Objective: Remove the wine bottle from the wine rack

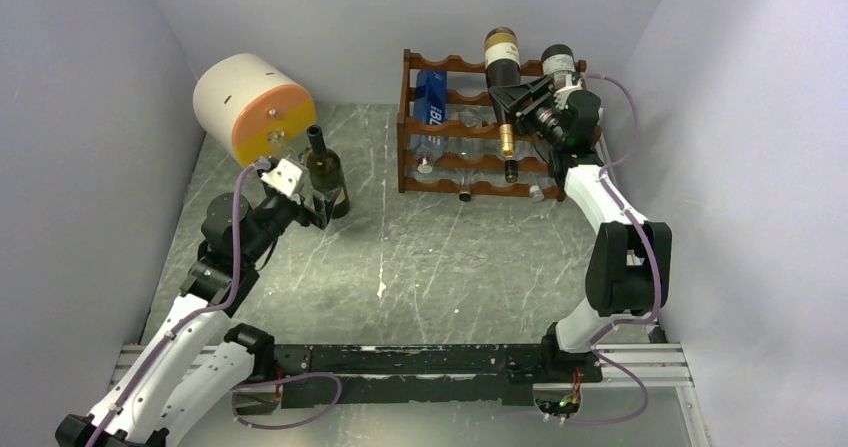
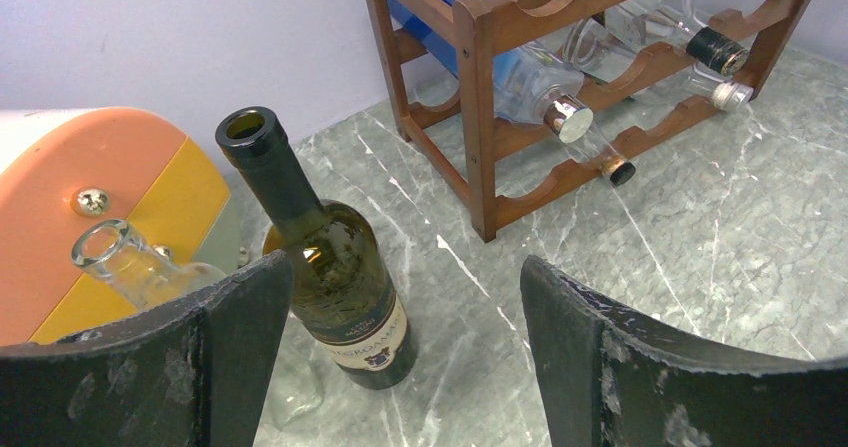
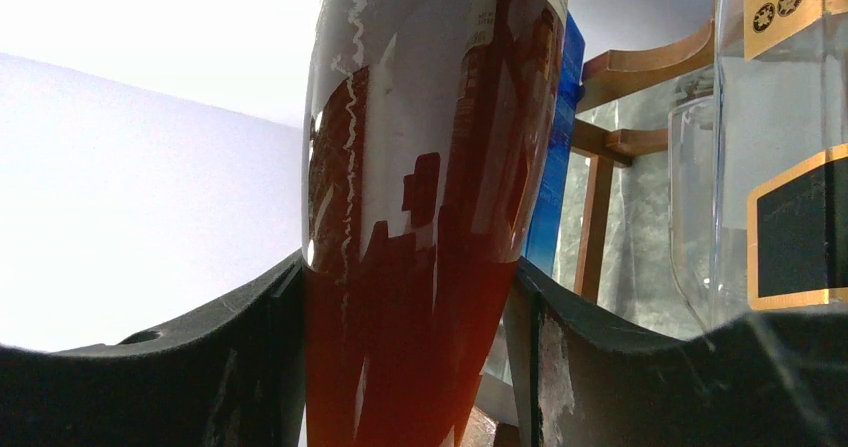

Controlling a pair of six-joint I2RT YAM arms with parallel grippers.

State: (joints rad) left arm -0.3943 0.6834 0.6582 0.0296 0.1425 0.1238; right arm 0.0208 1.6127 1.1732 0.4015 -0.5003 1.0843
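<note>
Right gripper (image 1: pixel 520 99) clamps the wine bottle (image 1: pixel 501 55) between its fingers; next, I reckon, lift it clear of the rack (image 1: pixel 404 137). Left gripper (image 1: pixel 318 205) gapes.

left wrist | fingers (image 2: pixel 620 367) spread wide above the marble desk (image 2: pixel 700 237) | open green bottle (image 2: pixel 335 277) upright by one finger | clear bottle neck (image 2: pixel 125 257) beside it, orange-yellow drum (image 2: pixel 110 197) behind | wine rack (image 2: pixel 480 87) further back, bottles lying in it

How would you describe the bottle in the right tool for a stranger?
Find the rack by the back wall. Right of its blue bottle sits the wine bottle, clamped in the right tool. Only it has dark glass and a gold neck.
</note>
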